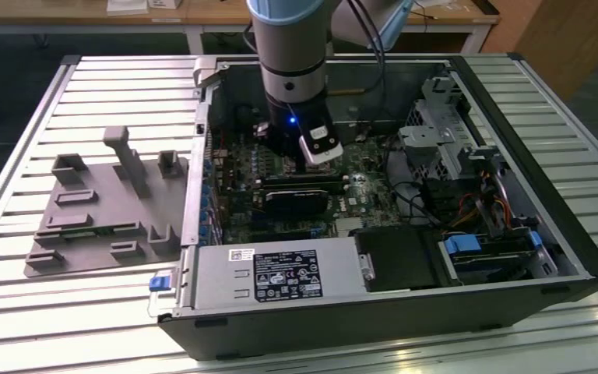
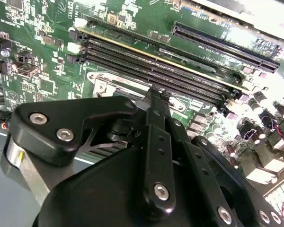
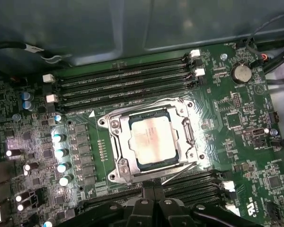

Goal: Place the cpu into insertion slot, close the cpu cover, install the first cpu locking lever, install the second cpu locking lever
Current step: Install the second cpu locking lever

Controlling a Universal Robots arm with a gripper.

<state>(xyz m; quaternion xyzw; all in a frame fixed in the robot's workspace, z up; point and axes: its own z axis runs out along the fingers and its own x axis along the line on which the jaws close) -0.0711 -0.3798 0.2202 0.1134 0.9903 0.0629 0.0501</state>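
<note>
- The gripper hangs low over the motherboard, its black fingers drawn close together side by side in the first wrist view; nothing is visibly held between them, though I cannot tell whether the tips touch anything.
- Just ahead of the fingertips lies the insertion slot, with the cpu seated flat inside it, silvery top up.
- The cpu cover lies down around the chip, framing it.
- A thin locking lever runs along the socket edge nearest the gripper, slightly angled.
- Beyond the socket run long memory slots.
- The second wrist view shows the gripper's black linkage from behind, hiding part of the socket.
- In the exterior view the arm reaches straight down into the open computer case; a grey fixture plate sits well apart on the slatted table.
</note>
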